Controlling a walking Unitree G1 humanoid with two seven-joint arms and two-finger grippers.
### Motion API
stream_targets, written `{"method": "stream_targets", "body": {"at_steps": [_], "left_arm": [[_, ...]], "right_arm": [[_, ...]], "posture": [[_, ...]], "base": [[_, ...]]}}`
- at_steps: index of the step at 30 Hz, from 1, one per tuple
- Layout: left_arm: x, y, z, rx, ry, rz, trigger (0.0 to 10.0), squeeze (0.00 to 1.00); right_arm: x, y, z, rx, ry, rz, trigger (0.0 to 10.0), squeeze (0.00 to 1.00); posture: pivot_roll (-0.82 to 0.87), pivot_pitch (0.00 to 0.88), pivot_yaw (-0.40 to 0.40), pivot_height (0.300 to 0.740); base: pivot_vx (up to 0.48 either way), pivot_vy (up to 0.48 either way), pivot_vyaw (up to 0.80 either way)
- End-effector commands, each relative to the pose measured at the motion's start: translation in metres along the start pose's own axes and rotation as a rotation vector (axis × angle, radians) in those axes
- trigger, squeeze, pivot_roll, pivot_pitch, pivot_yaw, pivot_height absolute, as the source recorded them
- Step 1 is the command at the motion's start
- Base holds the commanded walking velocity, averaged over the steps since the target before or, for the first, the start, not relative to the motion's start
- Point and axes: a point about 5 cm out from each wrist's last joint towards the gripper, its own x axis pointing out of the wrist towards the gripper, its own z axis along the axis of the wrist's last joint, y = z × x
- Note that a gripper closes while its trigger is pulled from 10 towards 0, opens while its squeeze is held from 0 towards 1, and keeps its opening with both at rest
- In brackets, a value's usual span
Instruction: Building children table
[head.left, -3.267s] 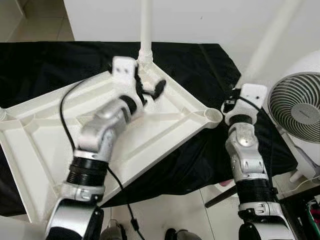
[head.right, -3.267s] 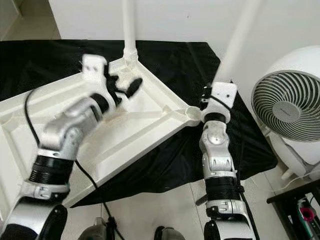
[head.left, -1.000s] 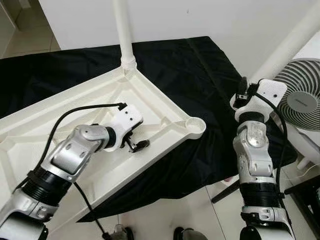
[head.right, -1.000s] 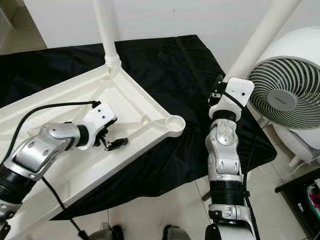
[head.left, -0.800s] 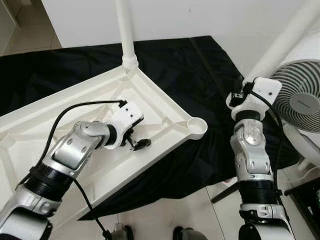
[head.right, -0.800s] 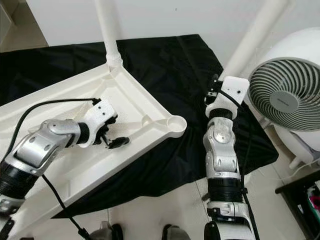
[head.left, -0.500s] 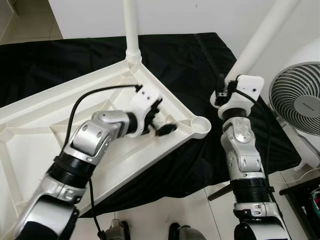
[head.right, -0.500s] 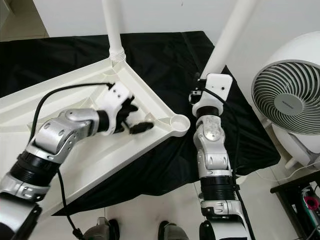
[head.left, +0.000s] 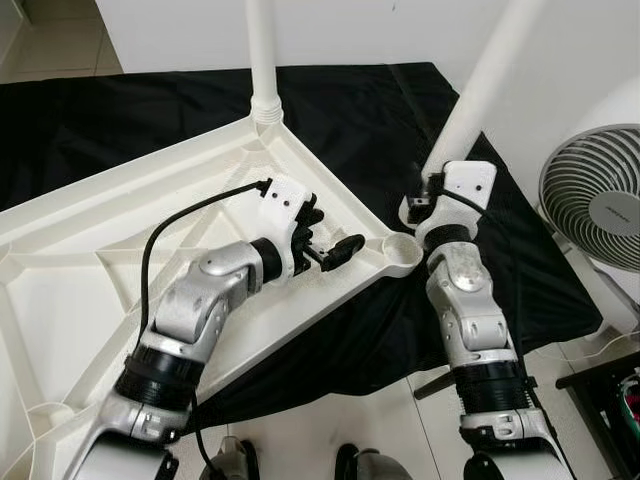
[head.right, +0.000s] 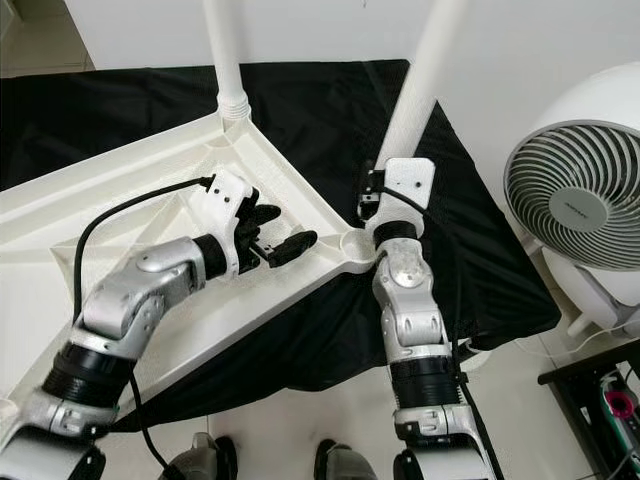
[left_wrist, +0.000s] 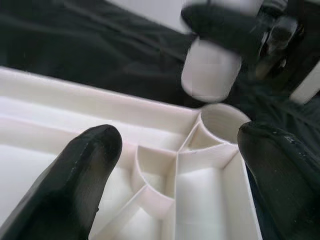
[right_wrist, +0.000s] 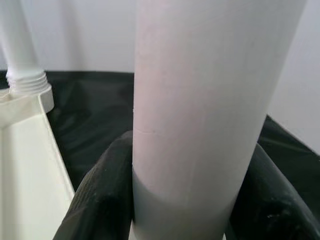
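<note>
White plastic table leg (head.right: 425, 75) pinched in the right gripper (right_wrist: 175, 200) hangs just above the upturned tabletop's (head.left: 100, 250) right corner socket (head.left: 404, 247); left gripper (head.left: 325, 240) spread nearby; tilted, it could jam or miss.

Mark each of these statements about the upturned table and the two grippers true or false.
1. The right gripper is shut on a white plastic table leg. True.
2. That leg is already seated in the round corner socket. False: its end hangs just above the socket.
3. The left gripper is open over the upturned white plastic tabletop. True.
4. No leg is fitted yet. False: one upright white leg stands in the far corner.
5. A red cloth lies underneath. False: the black cloth does.
</note>
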Motion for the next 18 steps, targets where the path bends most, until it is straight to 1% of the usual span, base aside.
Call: {"method": "stream_targets", "body": {"at_steps": [1,3,5,8,10,11,12,13,14,15,16,18], "left_arm": [[-0.001,-0.004,0.000,0.021,-0.016,-0.019,10.0,0.00],[-0.004,-0.007,0.000,-0.020,-0.039,-0.031,10.0,0.00],[-0.004,-0.007,0.000,-0.020,-0.039,-0.031,10.0,0.00],[-0.007,-0.014,0.005,-0.032,-0.094,-0.064,10.0,0.00],[-0.007,-0.014,0.005,-0.032,-0.094,-0.064,10.0,0.00],[-0.008,-0.017,0.005,-0.033,-0.099,-0.097,10.0,0.00],[-0.009,-0.022,0.005,-0.006,-0.102,-0.132,10.0,0.00],[-0.009,-0.022,0.005,-0.006,-0.102,-0.132,10.0,0.00],[-0.010,-0.026,0.003,0.000,-0.101,-0.169,10.0,0.00],[-0.010,-0.026,0.003,0.000,-0.101,-0.169,10.0,0.00],[-0.010,-0.029,0.003,0.004,-0.107,-0.193,10.0,0.00],[-0.011,-0.032,0.003,-0.011,-0.115,-0.214,10.0,0.00]], "right_arm": [[-0.001,0.001,-0.001,0.001,-0.007,0.007,10.0,0.00],[-0.004,0.003,-0.002,0.017,-0.007,0.027,10.0,0.00],[-0.004,0.003,-0.002,0.017,-0.007,0.027,10.0,0.00],[-0.008,0.006,-0.004,0.030,-0.009,0.056,10.0,0.00],[-0.008,0.006,-0.004,0.030,-0.009,0.056,10.0,0.00],[-0.010,0.007,-0.006,0.032,-0.007,0.059,10.0,0.00],[-0.013,0.007,-0.007,0.034,-0.006,0.063,10.0,0.00],[-0.013,0.007,-0.007,0.034,-0.006,0.063,10.0,0.00],[-0.016,0.008,-0.009,0.041,-0.003,0.069,10.0,0.00],[-0.016,0.008,-0.009,0.041,-0.003,0.069,10.0,0.00],[-0.018,0.009,-0.010,0.043,-0.001,0.072,10.0,0.00],[-0.022,0.010,-0.013,0.056,0.006,0.077,10.0,0.00]], "posture": [[0.06,0.136,-0.037,0.740],[0.07,0.128,-0.037,0.740],[0.07,0.128,-0.037,0.740],[0.08,0.121,-0.046,0.740],[0.08,0.121,-0.046,0.740],[0.08,0.121,-0.051,0.740],[0.08,0.120,-0.051,0.740],[0.08,0.120,-0.051,0.740],[0.08,0.116,-0.052,0.740],[0.08,0.116,-0.052,0.740],[0.08,0.114,-0.051,0.740],[0.08,0.108,-0.048,0.740]], "base": [[0.000,0.000,0.00],[0.000,0.000,0.00],[0.000,0.000,0.00],[0.000,0.000,0.00],[0.000,0.000,0.00],[0.000,0.000,0.00],[0.000,0.000,0.00],[0.000,0.000,0.00],[0.000,0.000,0.00],[0.000,0.000,0.00],[0.000,0.000,0.00],[0.000,0.000,0.00]]}}
